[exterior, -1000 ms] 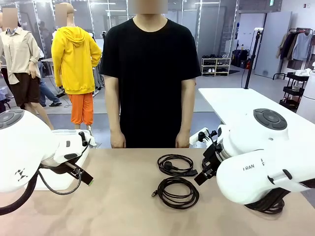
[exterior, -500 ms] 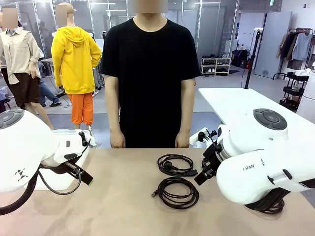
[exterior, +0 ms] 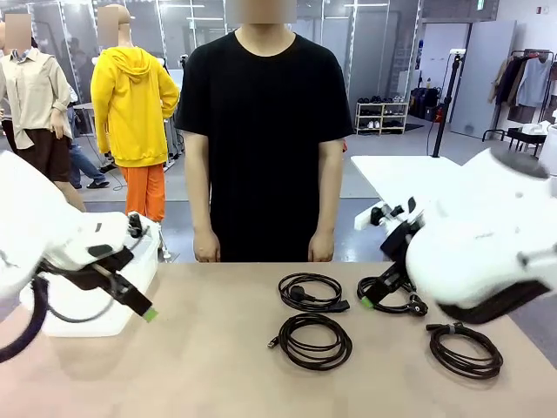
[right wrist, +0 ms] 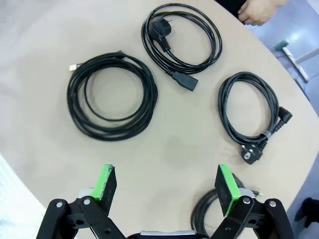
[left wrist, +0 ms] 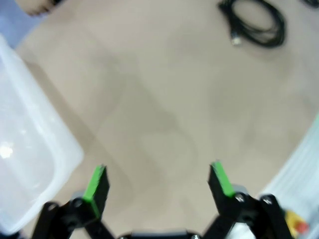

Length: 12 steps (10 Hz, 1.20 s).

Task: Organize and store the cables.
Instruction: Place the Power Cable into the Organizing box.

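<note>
Near edge, left side: left gripper [left wrist: 159, 174], jaws released and spread wide, nothing between the green pads, hanging above bare tan table [left wrist: 164, 99].
Beside it: white plastic bin [exterior: 87, 322], standing on the table next to the left arm.
Near edge, right side: right gripper [right wrist: 167, 181], jaws likewise released and empty, poised above the cables.
Coil 1 [right wrist: 200, 213]: closest to the robot on the right; in the right wrist view it is partly hidden behind one finger.
Coil 2 [right wrist: 148, 97]: flat near the table's middle, one end a small metal-tipped connector.
Coil 3 [right wrist: 160, 34]: just beyond coil 2 and apart from it; round plug and block connector.
Coil 4 [right wrist: 225, 109]: right of coil 3, bound with a small tie, angled plug; partly behind the right gripper in the front view.
Far edge: person [exterior: 265, 131] in a black T-shirt, standing with arms hanging down, hands close to the table edge.
</note>
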Tool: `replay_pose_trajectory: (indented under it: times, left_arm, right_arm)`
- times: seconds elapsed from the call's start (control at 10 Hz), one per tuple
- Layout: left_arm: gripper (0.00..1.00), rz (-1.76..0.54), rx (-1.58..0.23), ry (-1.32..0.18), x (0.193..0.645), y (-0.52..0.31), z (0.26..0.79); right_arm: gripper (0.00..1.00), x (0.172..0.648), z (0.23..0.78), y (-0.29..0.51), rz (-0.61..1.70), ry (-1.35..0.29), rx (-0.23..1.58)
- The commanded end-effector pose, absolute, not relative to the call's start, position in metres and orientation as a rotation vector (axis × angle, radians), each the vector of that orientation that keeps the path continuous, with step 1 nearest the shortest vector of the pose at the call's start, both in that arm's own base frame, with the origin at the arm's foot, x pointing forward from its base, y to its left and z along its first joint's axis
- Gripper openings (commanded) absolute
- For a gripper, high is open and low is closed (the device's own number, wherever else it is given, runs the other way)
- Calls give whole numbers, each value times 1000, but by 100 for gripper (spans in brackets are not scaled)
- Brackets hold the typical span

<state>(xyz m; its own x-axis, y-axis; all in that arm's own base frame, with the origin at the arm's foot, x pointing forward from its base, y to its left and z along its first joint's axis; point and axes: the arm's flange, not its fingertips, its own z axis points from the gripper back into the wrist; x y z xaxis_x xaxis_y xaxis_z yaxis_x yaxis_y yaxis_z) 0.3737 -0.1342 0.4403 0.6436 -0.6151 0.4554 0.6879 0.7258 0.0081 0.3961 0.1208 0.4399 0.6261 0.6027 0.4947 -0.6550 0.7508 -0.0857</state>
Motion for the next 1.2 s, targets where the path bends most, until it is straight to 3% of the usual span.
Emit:
replay_pose_trajectory:
  times: [0.0, 0.2, 0.7, 1.1]
  left_arm:
    - [100, -829, -238, -405, 353, -91, 488]
    - [100, -908, -270, -427, 326, -53, 519]
    - [100, -828, -330, -660, 282, 26, 551]
    - [100, -810, -384, -767, 271, 58, 550]
  right_arm:
    - [100, 385, 480, 80, 789, -509, 182]
    - [100, 359, 507, 37, 788, -583, 227]
    - [100, 278, 532, -56, 625, -781, 265]
    - [100, 244, 524, -81, 571, -784, 295]
